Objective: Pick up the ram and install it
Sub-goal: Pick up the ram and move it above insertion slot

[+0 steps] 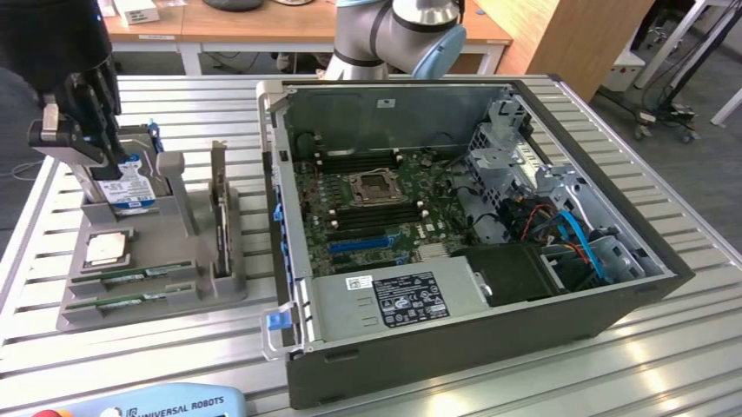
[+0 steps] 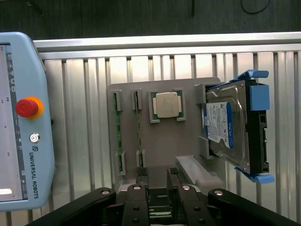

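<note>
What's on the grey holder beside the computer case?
Two ram sticks, a silver processor, a blue-labelled hard drive and an upright card, whose lower edge its slot hides.

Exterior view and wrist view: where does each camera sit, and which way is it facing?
Exterior view: off the arm, raised, looking down across the table toward the robot's base, at the open computer case and grey parts holder; the arm shows.
Wrist view: on the wrist, looking straight down on the holder; the claw shows.
Shared: holder, hard drive, processor chip, ram sticks, teach pendant.
</note>
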`<action>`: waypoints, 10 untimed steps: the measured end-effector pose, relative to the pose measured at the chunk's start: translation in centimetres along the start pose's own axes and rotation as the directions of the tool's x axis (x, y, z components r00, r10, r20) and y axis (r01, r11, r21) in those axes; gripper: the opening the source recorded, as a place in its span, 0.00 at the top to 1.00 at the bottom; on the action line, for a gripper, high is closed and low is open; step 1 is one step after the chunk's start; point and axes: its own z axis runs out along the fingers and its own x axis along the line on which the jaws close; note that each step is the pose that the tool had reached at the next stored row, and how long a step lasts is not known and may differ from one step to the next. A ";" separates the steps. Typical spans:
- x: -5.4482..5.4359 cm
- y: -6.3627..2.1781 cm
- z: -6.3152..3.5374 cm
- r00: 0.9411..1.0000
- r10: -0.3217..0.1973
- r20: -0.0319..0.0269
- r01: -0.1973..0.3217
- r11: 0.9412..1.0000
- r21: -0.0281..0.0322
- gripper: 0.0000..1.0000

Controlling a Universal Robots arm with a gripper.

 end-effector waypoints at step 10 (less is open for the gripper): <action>0.0 -0.06 1.83 1.000 0.000 0.000 0.000 1.000 0.000 0.70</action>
